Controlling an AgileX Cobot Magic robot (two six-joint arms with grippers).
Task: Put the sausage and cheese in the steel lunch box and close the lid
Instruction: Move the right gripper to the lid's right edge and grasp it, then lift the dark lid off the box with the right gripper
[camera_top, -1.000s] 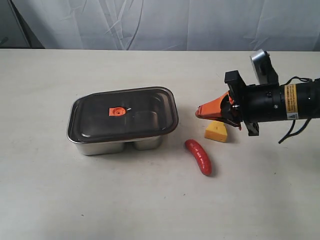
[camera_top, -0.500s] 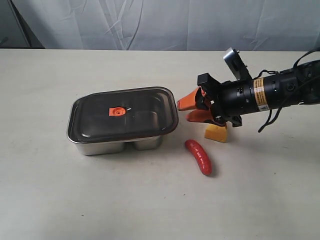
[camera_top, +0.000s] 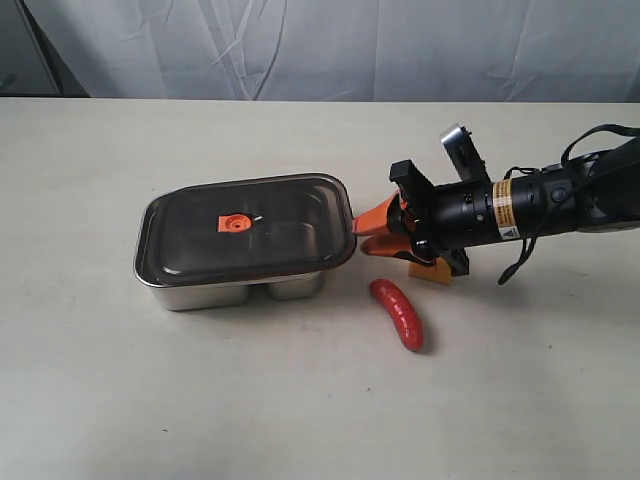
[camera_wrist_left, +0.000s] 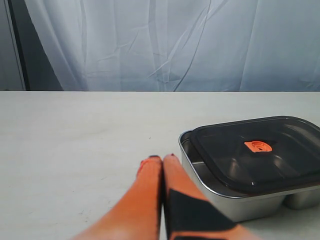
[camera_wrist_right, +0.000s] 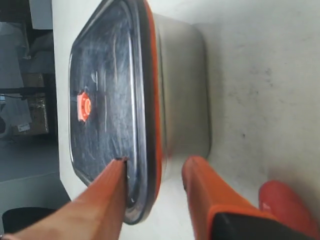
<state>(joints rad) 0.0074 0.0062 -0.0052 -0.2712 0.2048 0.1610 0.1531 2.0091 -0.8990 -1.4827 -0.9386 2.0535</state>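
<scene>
The steel lunch box (camera_top: 210, 293) stands left of centre with the dark lid (camera_top: 285, 228) resting on it, orange valve (camera_top: 234, 224) on top. My right gripper (camera_top: 360, 232) is open at the box's right end. In the right wrist view one finger (camera_wrist_right: 100, 200) lies over the lid (camera_wrist_right: 107, 100) and the other (camera_wrist_right: 210, 195) beside the steel wall (camera_wrist_right: 182, 85), with the lid's orange-sealed rim between them. The red sausage (camera_top: 397, 313) lies on the table in front of the gripper. The yellow cheese (camera_top: 437, 273) is mostly hidden behind the arm. My left gripper (camera_wrist_left: 162, 160) is shut, empty, beside the box (camera_wrist_left: 235, 202).
The white table (camera_top: 120, 400) stretches around the box, with a wrinkled pale curtain (camera_top: 300, 50) behind its far edge. The right arm's black body (camera_top: 520, 210) and cables hang over the table's right side. The left arm does not show in the exterior view.
My right gripper has moved left from above the cheese to the box's right end, opened, and dropped so its fingers straddle the lid's rim. The box, sausage and cheese have not moved.
</scene>
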